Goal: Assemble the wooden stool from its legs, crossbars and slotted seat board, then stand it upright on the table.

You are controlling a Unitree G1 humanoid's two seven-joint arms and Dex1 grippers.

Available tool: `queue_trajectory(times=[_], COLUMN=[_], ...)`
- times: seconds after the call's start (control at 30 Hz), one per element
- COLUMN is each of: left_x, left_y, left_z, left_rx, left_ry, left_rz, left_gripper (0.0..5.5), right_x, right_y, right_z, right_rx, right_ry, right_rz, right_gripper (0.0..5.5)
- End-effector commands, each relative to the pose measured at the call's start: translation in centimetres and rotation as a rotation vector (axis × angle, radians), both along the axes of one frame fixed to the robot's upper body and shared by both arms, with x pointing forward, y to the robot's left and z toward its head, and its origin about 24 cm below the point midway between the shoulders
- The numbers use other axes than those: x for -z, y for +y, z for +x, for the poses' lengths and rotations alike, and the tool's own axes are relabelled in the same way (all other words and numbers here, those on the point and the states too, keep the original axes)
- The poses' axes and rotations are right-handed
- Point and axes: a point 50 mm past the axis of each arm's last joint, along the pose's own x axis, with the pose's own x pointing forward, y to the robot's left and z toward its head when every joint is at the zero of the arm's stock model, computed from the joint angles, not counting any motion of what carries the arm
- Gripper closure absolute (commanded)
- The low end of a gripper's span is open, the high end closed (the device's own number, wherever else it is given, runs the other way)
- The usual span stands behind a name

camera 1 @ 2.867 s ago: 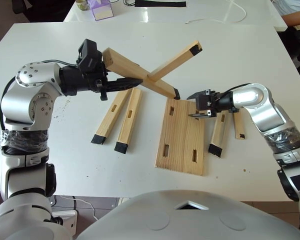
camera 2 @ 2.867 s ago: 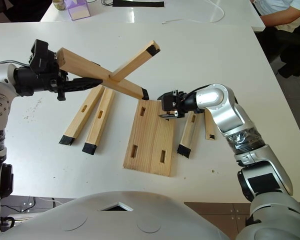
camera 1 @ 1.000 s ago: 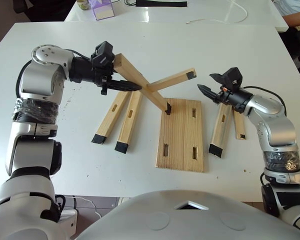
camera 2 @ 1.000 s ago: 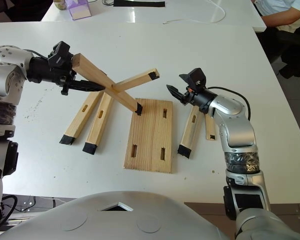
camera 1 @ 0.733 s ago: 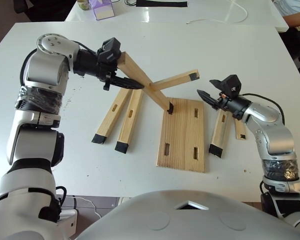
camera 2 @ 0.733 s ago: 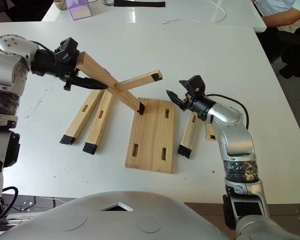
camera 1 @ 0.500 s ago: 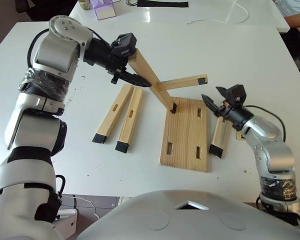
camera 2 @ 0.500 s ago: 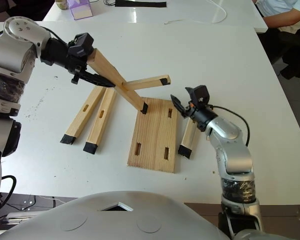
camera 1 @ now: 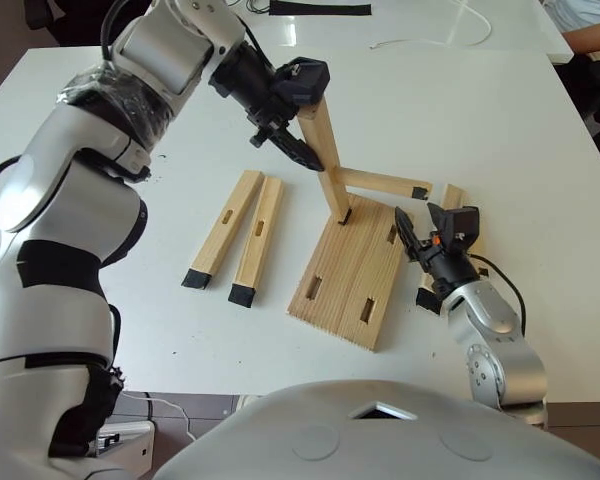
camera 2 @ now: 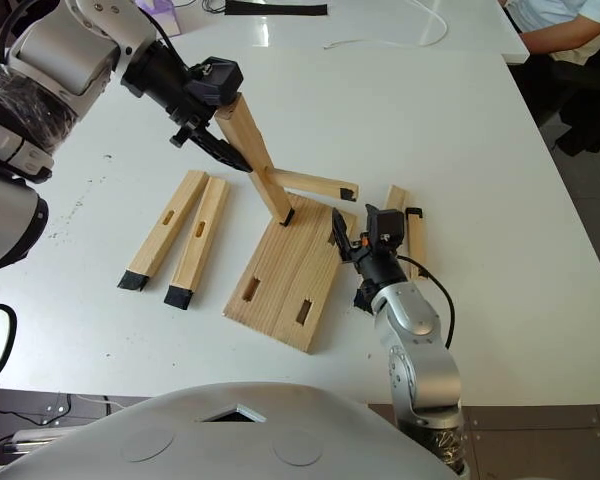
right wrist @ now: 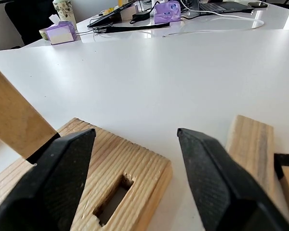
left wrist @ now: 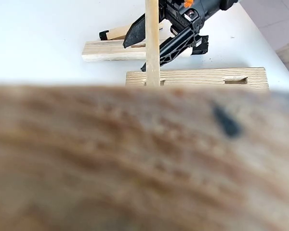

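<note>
Wooden leg (camera 1: 330, 172), clenched in the left gripper (camera 1: 305, 155), has swung nearly upright onto the seat board (camera 1: 350, 290), ready for pressing in, while the right gripper (right wrist: 135, 137) hangs released beside it.

A white table (camera 1: 500, 120) is shown. A slotted seat board (camera 1: 345, 290) is laid on it just beside the right gripper (camera 1: 420, 225); two legs (camera 1: 225, 228) are laid together farther off, beyond the board.

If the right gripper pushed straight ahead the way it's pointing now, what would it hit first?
Probably the slotted corner of the seat board, lying low between the open right gripper. It might skim just over it, as height is hard to judge. Beyond lies only the table.
</note>
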Motion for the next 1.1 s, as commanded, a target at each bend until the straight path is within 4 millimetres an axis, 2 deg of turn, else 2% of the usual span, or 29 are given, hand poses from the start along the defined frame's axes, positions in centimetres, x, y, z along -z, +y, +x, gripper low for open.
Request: queue_trajectory(times=[0.03,0.13,0.3,0.47,0.6,0.7,0.87,1.1], left_x=[3.9,5.1,7.1,7.8,7.0,6.3,4.8,4.7], left_y=[0.9,1.7,2.9,3.7,3.7,3.5,2.2,-0.3], left_z=[-0.3,-0.6,-0.6,-0.2,0.0,0.0,-0.1,-0.9], left_rx=[-0.023,-0.055,-0.147,-0.243,-0.24,-0.219,-0.163,-0.211], left_ry=[0.086,0.142,0.22,0.243,0.213,0.159,0.082,-0.007], left_rz=[0.143,0.134,0.091,0.029,0.021,0.02,-0.004,-0.075], left_gripper=[3.49,3.49,3.49,3.49,3.49,3.49,3.49,3.49], right_x=[-0.5,-1.0,-1.5,-0.4,1.1,2.6,4.3,5.7], right_y=[0.5,0.4,1.3,2.2,1.9,1.6,1.6,2.2], right_z=[-0.2,0.0,0.6,2.6,3.8,4.0,3.1,2.2], right_rx=[-0.038,-0.134,-0.416,-0.606,-0.632,-0.633,-0.614,-0.58], right_ry=[-0.014,-0.024,-0.018,0.004,0.047,0.093,0.143,0.17], right_rz=[-0.073,-0.171,-0.369,-0.557,-0.662,-0.691,-0.685,-0.652], right_gripper=[2.36,2.36,2.36,2.36,2.36,2.36,2.36,2.36])
